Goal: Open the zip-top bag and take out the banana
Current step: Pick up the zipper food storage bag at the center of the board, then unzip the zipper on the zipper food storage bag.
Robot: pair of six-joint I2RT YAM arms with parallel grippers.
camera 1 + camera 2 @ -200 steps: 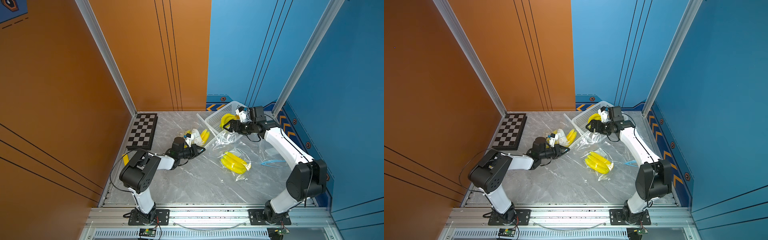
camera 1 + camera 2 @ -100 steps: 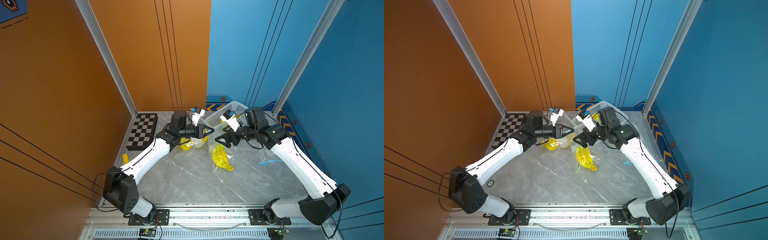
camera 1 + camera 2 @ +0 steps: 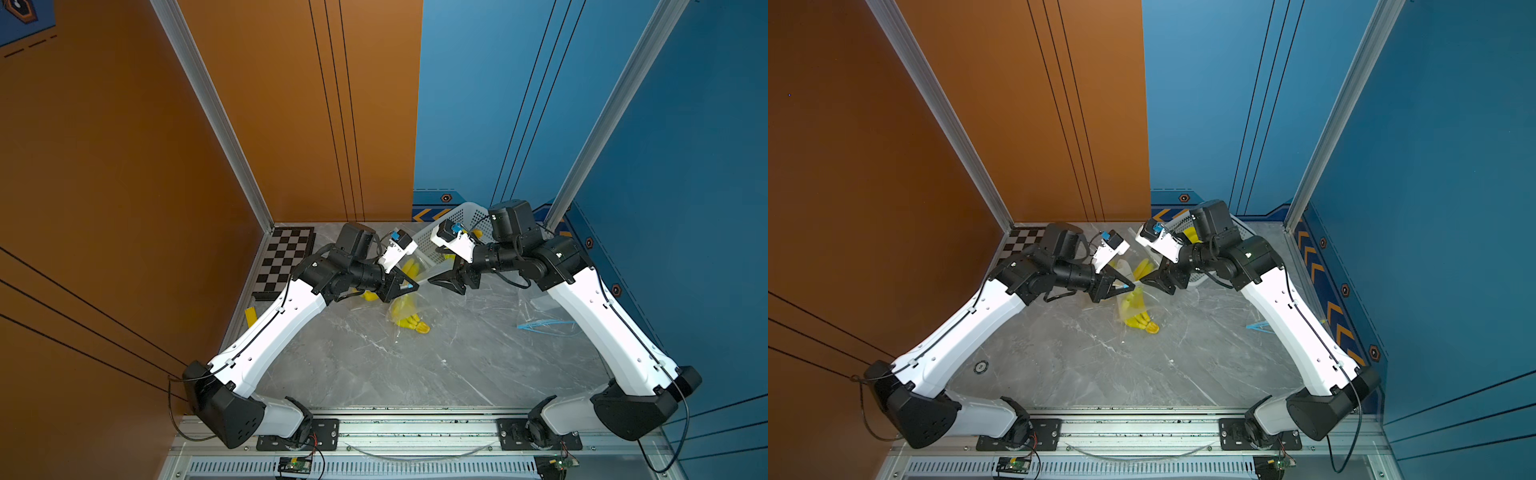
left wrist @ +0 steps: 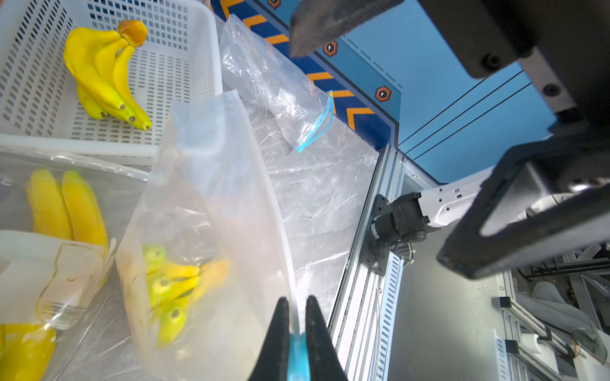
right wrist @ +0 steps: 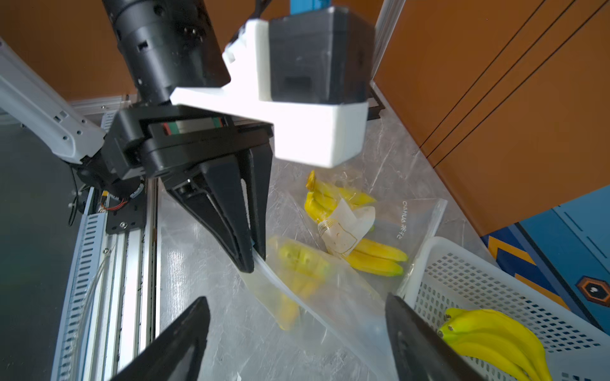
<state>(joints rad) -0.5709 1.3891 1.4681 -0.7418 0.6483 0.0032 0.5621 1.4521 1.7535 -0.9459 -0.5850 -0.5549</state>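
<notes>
STEP: opening the seal | LEFT: left gripper [image 4: 293,305] clenched on the top corner of the clear zip-top plastic bag [image 4: 204,198], holding it up | BANANA: yellow banana bunch [image 4: 175,283] sits low inside the bag | RIGHT: right gripper [image 5: 296,298] spread wide, empty, facing the seal | NEXT: pinch one lip, peel apart.

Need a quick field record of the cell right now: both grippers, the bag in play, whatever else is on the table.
left gripper: jaws shut on the zip edge of the held bag
right gripper: jaws open, facing that bag, gripping nothing
held bag: translucent, hanging from the left gripper
banana: yellow bunch at the low end inside the held bag
basket: white, perforated, holds a loose banana bunch
second bag: on the table, bananas inside
empty bag: on the table, blue zip strip
checkerboard: by the orange wall
</notes>
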